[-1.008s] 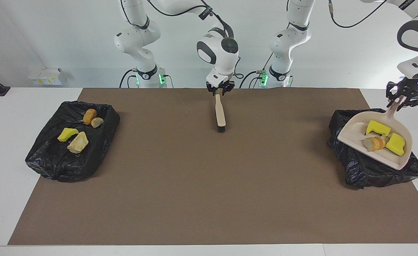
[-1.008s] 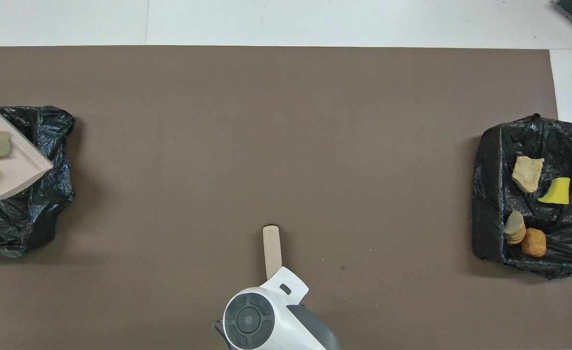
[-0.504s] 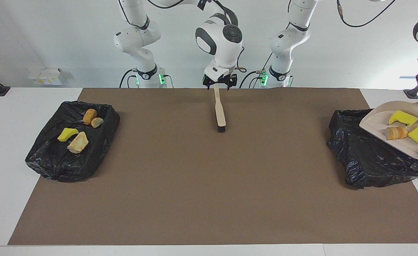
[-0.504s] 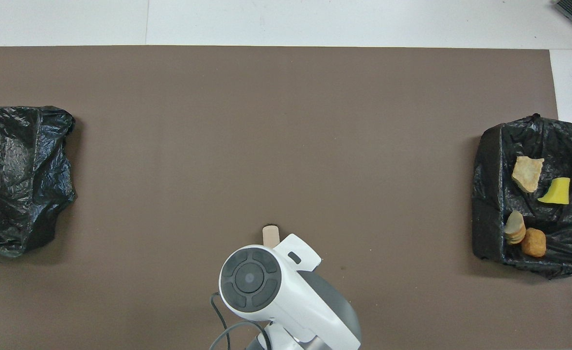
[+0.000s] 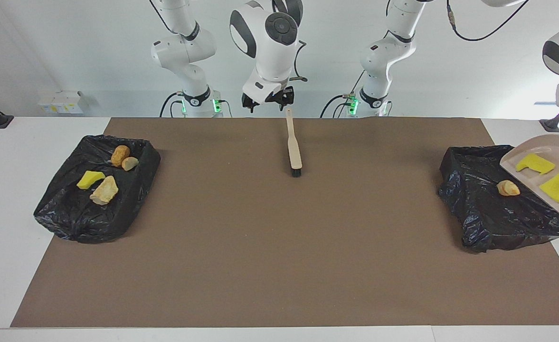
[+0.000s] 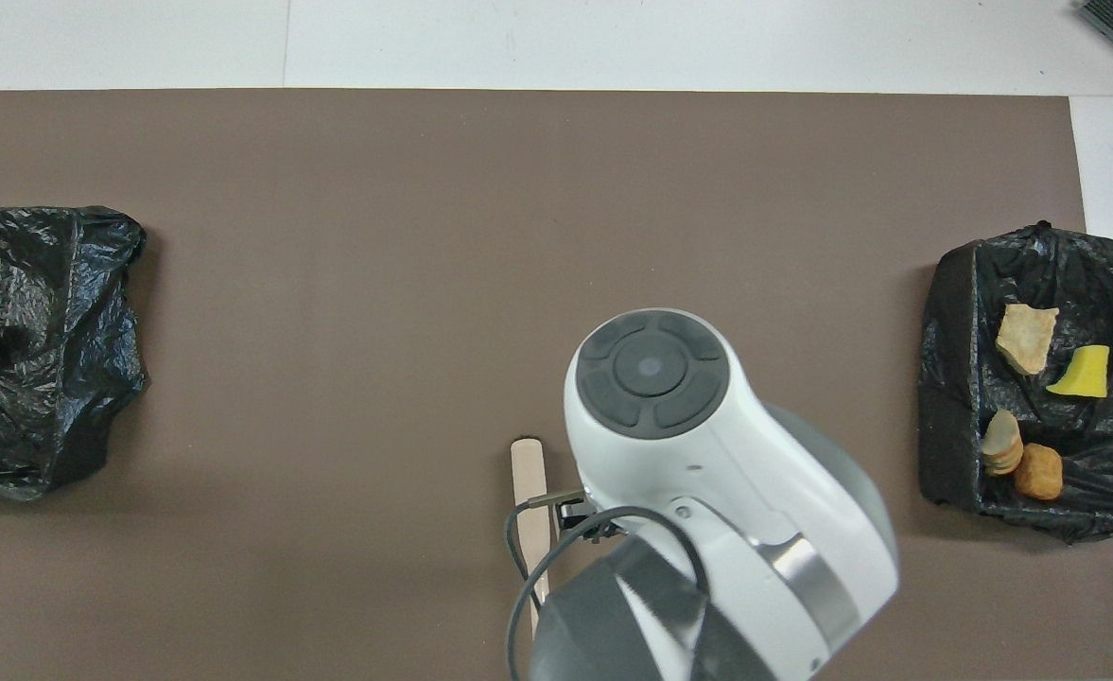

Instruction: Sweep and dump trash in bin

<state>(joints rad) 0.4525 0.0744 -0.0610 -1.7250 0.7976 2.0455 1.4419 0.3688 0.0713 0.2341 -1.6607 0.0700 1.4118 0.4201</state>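
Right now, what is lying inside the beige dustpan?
Two yellow sponge chunks lie in the dustpan, which is over the black bin bag at the left arm's end. One bread piece lies on the bag. The pan's outer part is cut off by the picture's edge.

Robotics lab: two white arms (image 5: 184, 52) bolted at white table (image 5: 4, 156) edge, brown mat (image 5: 279, 237), bare white wall (image 5: 70, 47), loose black cables (image 5: 478, 28), green status lights (image 5: 215, 103).
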